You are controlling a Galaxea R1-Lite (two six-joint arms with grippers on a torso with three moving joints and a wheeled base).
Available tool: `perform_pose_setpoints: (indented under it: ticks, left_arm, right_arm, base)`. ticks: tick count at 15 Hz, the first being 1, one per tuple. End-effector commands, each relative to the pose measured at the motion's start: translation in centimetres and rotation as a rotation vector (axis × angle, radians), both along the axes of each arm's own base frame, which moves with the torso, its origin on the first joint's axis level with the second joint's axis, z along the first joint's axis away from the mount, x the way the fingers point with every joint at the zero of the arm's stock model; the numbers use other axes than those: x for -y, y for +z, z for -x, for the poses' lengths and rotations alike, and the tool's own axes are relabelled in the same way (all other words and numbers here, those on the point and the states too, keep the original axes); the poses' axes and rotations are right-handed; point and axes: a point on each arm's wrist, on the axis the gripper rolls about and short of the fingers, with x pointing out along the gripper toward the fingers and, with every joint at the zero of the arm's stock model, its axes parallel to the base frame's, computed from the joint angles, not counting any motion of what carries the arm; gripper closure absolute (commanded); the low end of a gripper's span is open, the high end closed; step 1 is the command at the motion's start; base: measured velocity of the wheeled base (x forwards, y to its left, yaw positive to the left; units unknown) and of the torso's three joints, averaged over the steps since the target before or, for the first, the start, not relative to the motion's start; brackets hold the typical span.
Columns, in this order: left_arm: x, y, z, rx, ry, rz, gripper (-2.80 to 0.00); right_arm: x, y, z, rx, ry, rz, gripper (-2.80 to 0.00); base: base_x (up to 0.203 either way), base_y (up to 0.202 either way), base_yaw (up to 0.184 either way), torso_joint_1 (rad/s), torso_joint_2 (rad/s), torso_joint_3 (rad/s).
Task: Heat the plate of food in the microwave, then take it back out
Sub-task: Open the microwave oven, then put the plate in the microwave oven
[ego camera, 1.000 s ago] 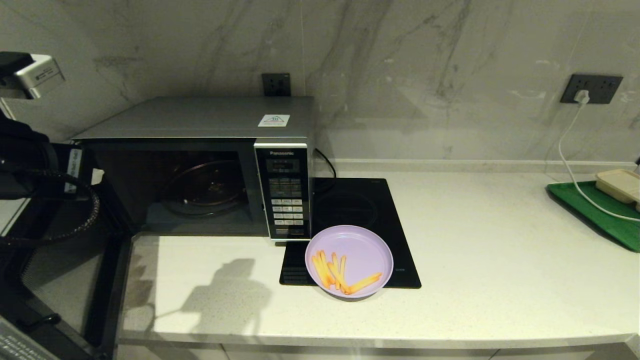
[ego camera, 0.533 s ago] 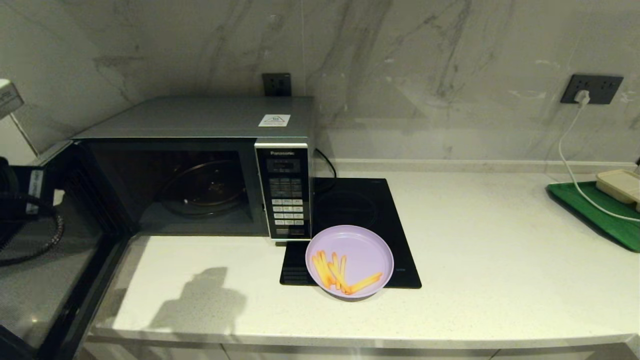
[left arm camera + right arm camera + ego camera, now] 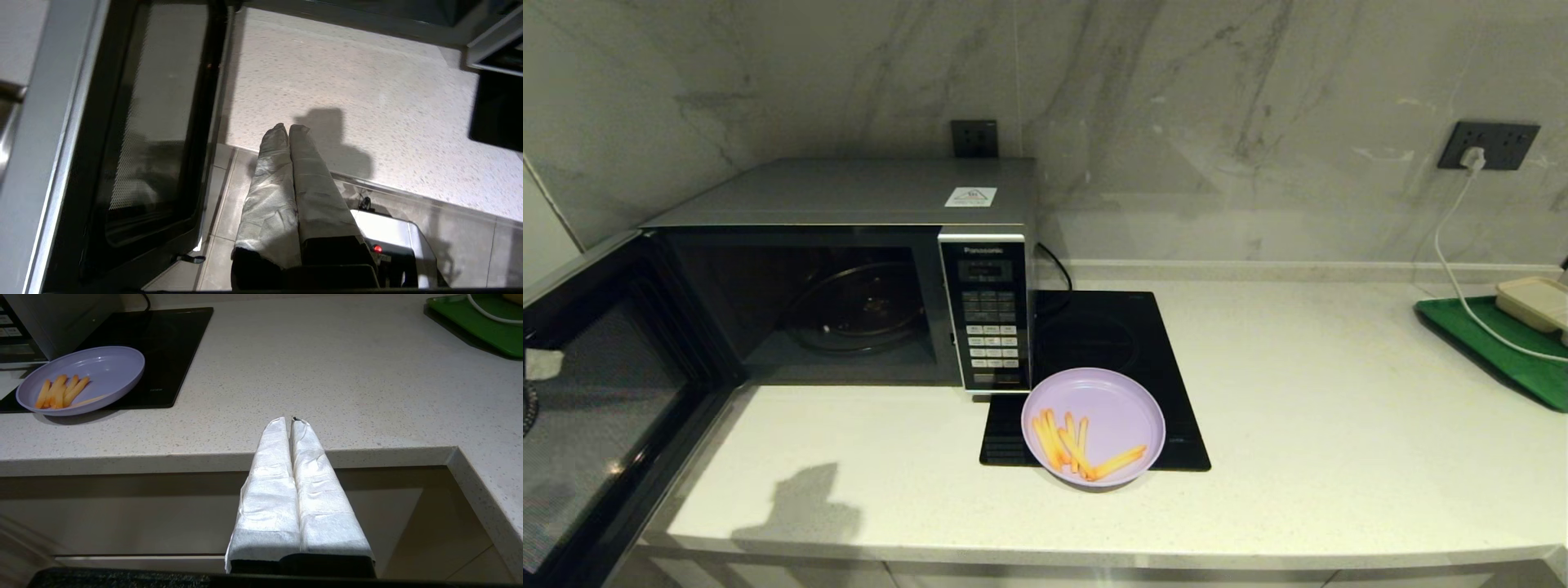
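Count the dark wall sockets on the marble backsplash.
2: one dark wall socket behind the silver microwave, one at far right with a white plug. Others may be hidden.

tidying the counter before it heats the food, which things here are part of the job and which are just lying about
Part of the job:
- plate of fries
- microwave, door open

Just lying about:
- black hob
- green tray
- beige box
- white cable

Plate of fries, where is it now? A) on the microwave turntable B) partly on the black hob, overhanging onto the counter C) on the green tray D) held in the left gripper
B: the plate of food rests on the hob's front corner, its edge over the counter.
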Motion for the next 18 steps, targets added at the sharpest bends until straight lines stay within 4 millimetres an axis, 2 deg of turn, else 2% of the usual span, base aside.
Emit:
perform_pose_setpoints:
  ticks: [1,4,7,10,12,13,16,18]
  left_arm:
    - [-0.9,-0.1,0.4,-0.003,0.065,0.001,0.0]
    - [-0.4,0.4,1.2,0.039,-0.02,0.033,0.0]
    - [2.0,0.7,1.0,0.048,-0.229,0.078,0.0]
    - [6.3,0.0,-0.2,-0.014,-0.493,0.162,0.0]
    - [10.4,-1.1,-1.8,-0.089,-0.645,0.209,0.0]
    - [12.2,-2.1,-2.9,-0.141,-0.67,0.21,-2.8]
    - [16.5,-5.8,-6.8,-0.287,-0.63,0.157,-2.8]
    - [19.3,-7.4,-9.3,-0.346,-0.575,0.174,-2.8]
  right_arm:
    - [0.0,0.0,0.0,0.0,0.0,0.0,0.0]
    - [0.0,0.0,0.0,0.0,0.0,0.0,0.0]
    - [0.0,0.0,0.0,0.0,0.0,0.0,0.0]
    - [0.0,0.0,0.0,0.0,0.0,0.0,0.0]
    - [0.0,0.0,0.0,0.0,0.0,0.0,0.0]
    - [0.0,0.0,0.0,0.0,0.0,0.0,0.0]
    - [0.0,0.0,0.0,0.0,0.0,0.0,0.0]
    - [0.0,0.0,0.0,0.0,0.0,0.0,0.0]
  base:
    - [0.0,0.0,0.0,0.0,0.0,0.0]
    - [0.0,0.0,0.0,0.0,0.0,0.0]
    - [0.0,0.0,0.0,0.0,0.0,0.0]
    - [0.0,0.0,0.0,0.0,0.0,0.0]
    - [0.0,0.0,0.0,0.0,0.0,0.0]
    - [0.0,0.0,0.0,0.0,0.0,0.0]
    - [0.0,0.0,0.0,0.0,0.0,0.0]
    - [0.0,0.0,0.0,0.0,0.0,0.0]
